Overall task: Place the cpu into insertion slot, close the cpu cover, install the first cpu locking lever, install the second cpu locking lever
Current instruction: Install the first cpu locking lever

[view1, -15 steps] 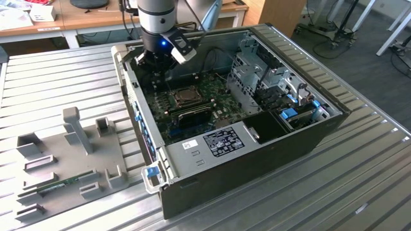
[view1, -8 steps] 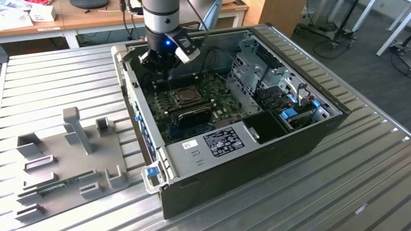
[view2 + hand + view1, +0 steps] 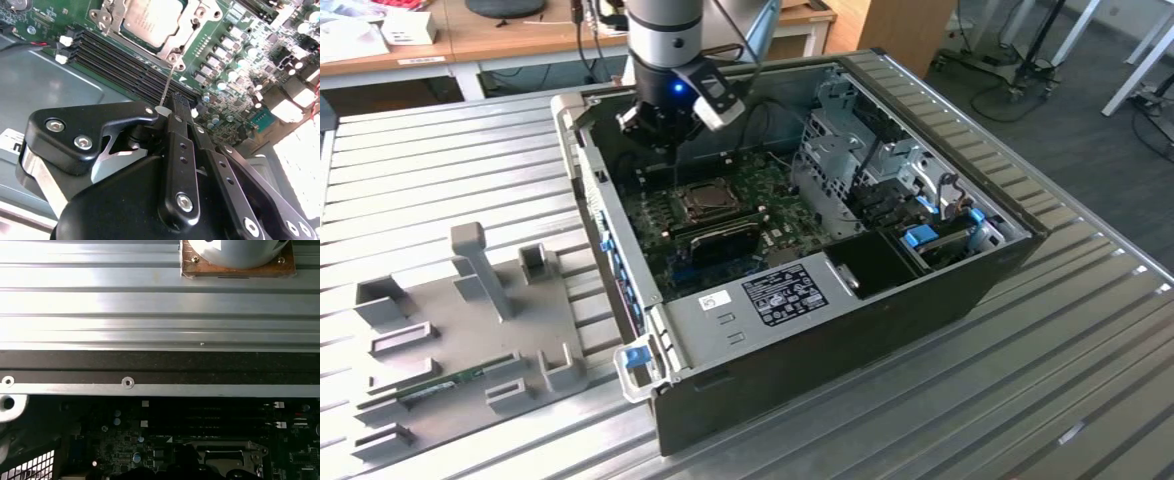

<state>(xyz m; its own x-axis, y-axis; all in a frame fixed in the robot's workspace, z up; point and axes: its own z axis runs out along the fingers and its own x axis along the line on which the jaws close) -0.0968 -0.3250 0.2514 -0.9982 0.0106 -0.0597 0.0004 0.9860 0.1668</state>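
The cpu (image 3: pixel 150 15) lies flat in the insertion slot (image 3: pixel 682 206) on the green motherboard (image 3: pixel 240 75), toward the end of the computer case (image 3: pixel 854 330) where the arm reaches in. I judge it light, stiff and fragile underneath, best held by its bare edges only. The cpu cover (image 3: pixel 181 31) looks folded down around it: thin sheet metal, easily bent.

One cpu locking lever (image 3: pixel 168 82), a thin wire rod, probably springy and slippery, rises from the cover's corner. The hand (image 3: pixel 167 107) appears pressed together on its free end, the sensible place to take it.

Count: one cpu, one slot, one cover, one lever in sight, one hand, and about four memory slots (image 3: pixel 125 62) beside the socket. The case rests on the ribbed worktop (image 3: pixel 454 150).
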